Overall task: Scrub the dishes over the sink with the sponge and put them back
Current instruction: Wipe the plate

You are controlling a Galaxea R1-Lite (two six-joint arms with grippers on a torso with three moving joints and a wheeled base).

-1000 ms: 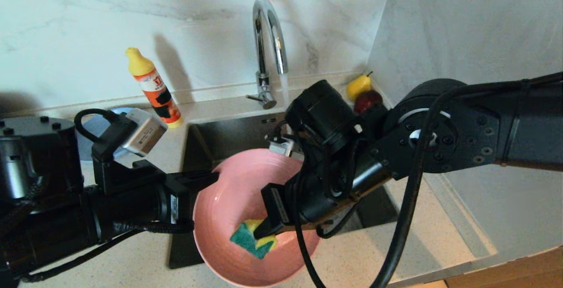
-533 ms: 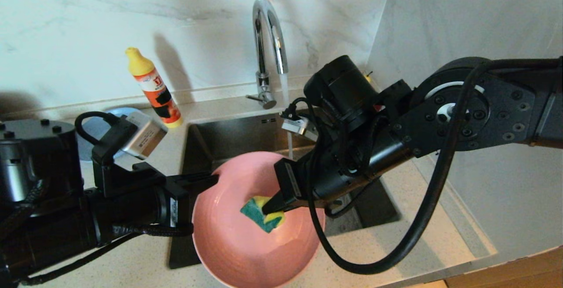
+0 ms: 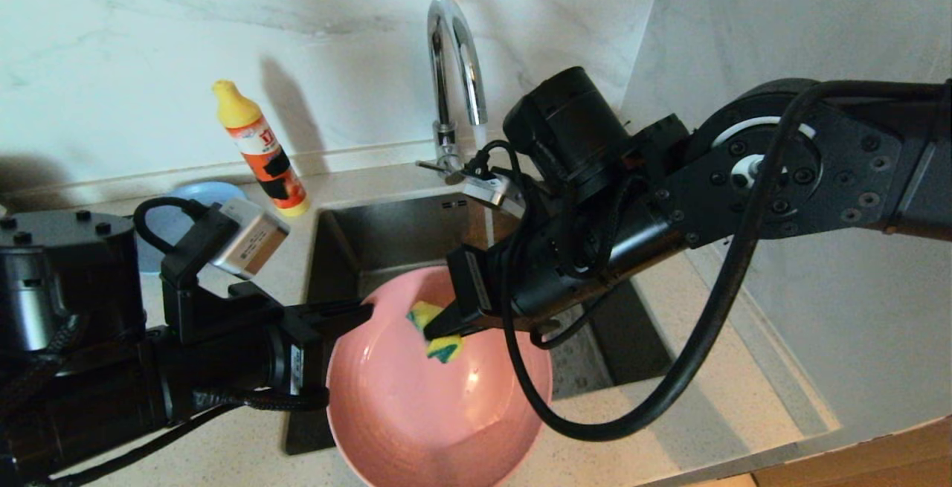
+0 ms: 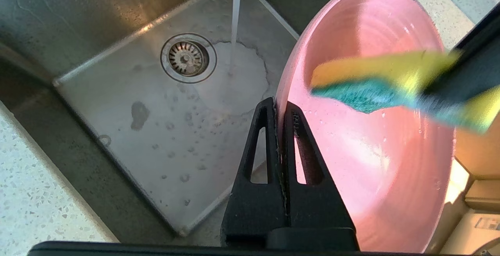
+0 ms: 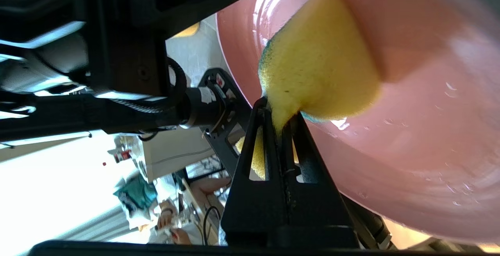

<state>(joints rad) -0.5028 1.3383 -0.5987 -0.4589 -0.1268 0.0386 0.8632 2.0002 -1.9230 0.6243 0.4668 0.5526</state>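
Observation:
My left gripper [image 3: 363, 311] [image 4: 279, 106] is shut on the rim of the pink plate [image 3: 439, 405] [image 4: 375, 138] [image 5: 410, 138], holding it tilted above the front of the steel sink [image 3: 387, 238] [image 4: 129, 103]. My right gripper [image 3: 437, 331] [image 5: 280, 111] is shut on the yellow and green sponge [image 3: 433, 331] [image 4: 375, 82] [image 5: 318, 64]. The sponge presses against the upper inside of the plate. A light-blue plate [image 3: 190, 201] lies on the counter at the left, partly hidden behind my left arm. No teal bowl shows.
The curved chrome tap [image 3: 454, 78] runs a thin stream of water [image 4: 235, 9] into the sink, next to the round drain strainer [image 4: 188, 58]. A yellow and orange detergent bottle [image 3: 260, 149] stands left of the tap. Speckled counter [image 3: 744, 390] surrounds the sink.
My right gripper has dragged the sponge from the lower middle of the plate up to its upper part, and the right arm has risen toward the tap. The left gripper kept its hold.

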